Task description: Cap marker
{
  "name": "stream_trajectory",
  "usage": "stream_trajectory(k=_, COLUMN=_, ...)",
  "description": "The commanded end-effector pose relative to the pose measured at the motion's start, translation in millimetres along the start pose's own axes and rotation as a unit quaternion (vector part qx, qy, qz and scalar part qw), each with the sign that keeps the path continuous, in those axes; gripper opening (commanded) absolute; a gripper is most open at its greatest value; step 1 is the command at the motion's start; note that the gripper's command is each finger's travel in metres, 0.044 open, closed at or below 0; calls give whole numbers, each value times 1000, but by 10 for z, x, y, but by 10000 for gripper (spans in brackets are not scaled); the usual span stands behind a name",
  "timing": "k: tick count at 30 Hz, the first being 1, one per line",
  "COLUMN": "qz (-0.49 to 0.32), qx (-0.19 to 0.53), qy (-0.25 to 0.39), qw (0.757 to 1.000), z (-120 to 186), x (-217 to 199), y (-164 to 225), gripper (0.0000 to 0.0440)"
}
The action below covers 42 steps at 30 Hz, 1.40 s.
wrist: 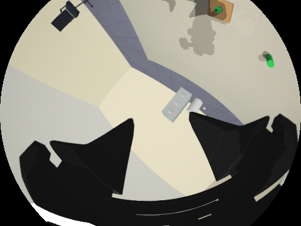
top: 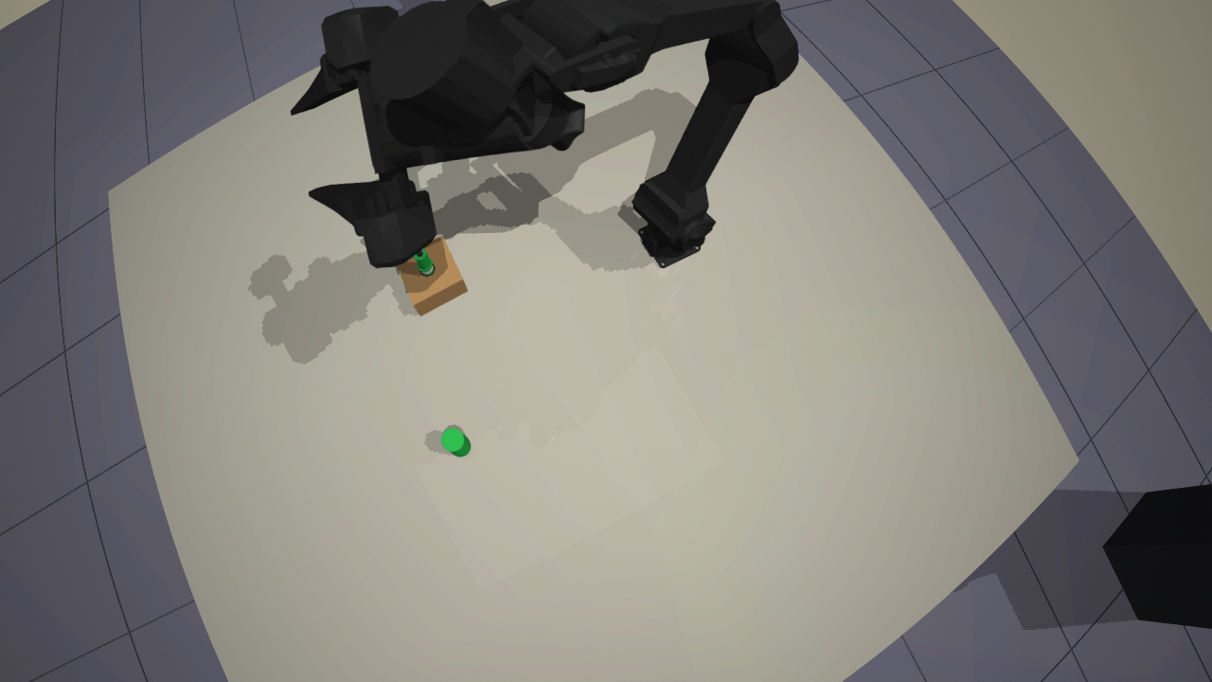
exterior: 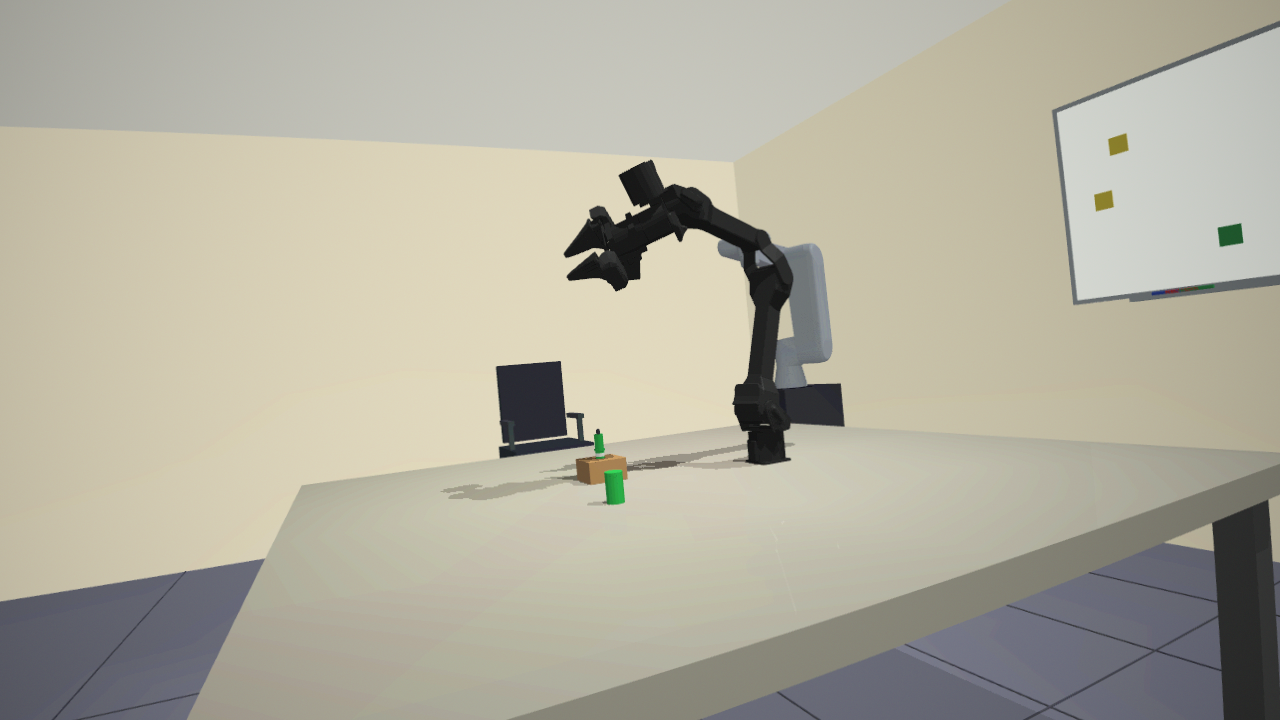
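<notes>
A green marker (top: 425, 262) (exterior: 598, 443) (wrist: 217, 10) with a dark tip stands upright, bare, in the tan holder block (top: 442, 292) (exterior: 590, 471) (wrist: 228, 14). The green cap (top: 454, 440) (exterior: 614, 487) (wrist: 269, 61) stands upright on the table, apart from the block. My gripper (top: 300, 152) (exterior: 565, 266) (wrist: 162, 118) is open and empty, high above the table and pointing sideways. In the top view one finger partly overlaps the view of the marker's top and block, but the fingers are far above them in the exterior view.
The tabletop (top: 762, 509) (exterior: 429, 608) carries the arm's base (top: 673, 220) (exterior: 767, 445). A dark chair (exterior: 531, 402) stands behind the table. A grey robot arm (exterior: 810, 304) stands behind mine. In the wrist view a grey cabinet (wrist: 177, 105) and a white cylinder (wrist: 195, 105) are on the floor.
</notes>
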<state>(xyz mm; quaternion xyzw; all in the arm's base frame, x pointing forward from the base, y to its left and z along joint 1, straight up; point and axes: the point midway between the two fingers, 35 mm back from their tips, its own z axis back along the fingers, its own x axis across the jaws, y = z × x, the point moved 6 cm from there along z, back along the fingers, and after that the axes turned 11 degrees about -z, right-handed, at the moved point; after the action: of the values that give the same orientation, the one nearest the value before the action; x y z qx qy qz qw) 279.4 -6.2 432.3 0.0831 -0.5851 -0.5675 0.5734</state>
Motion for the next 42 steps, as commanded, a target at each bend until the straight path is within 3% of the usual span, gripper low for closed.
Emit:
stream_trajectory(k=1, qz=4, qx=-10, qy=14, qw=1000, z=-59, x=-108, y=10, gripper=321)
stream_trajectory(k=42, qz=-6, qx=-145, qy=149, qw=978, z=-439, x=-1145, y=-39, gripper=321)
